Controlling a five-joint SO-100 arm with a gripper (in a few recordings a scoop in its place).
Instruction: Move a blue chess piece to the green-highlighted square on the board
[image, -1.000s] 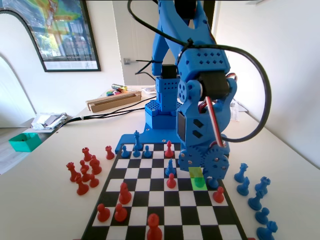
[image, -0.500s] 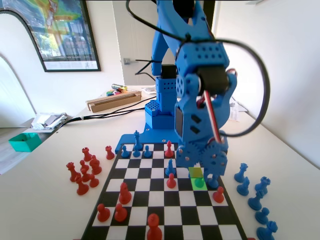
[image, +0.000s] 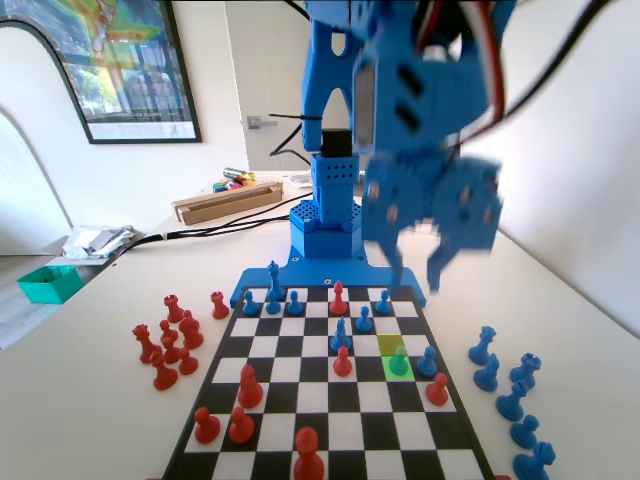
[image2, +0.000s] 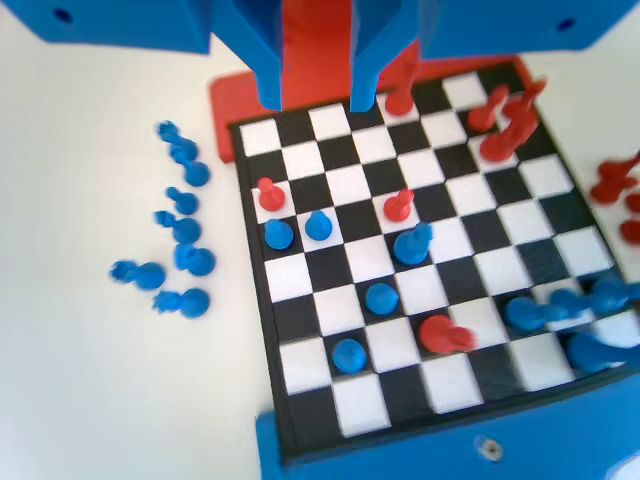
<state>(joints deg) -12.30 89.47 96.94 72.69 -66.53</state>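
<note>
So, going left to right in the fixed view: a bunch of red pieces (image: 168, 340) sits on the tabletop (image: 90, 400) off the left edge of the board (image: 330, 390). Right of the board's middle, the green-highlighted square (image: 398, 366) has the blue chess piece (image: 399, 361) standing on it, with another blue pawn (image: 427, 362) just beside it on the right and a red pawn (image: 437, 389) a bit lower in the frame. Above all that, upper right of centre, the claw (image: 418, 278) hangs blurry in the air, well clear of the board, fingers apart and nothing between them. A row of blue pieces (image: 510, 400) lines the tabletop at the far right.

Wrist view: loose blue pieces (image2: 180, 240) on the left, then the board (image2: 420, 240) seen from high up. The pawn (image2: 319, 225) stands left of the board's middle beside another blue one (image2: 278, 234). The claw (image2: 316, 95) at top centre is spread and empty.
</note>
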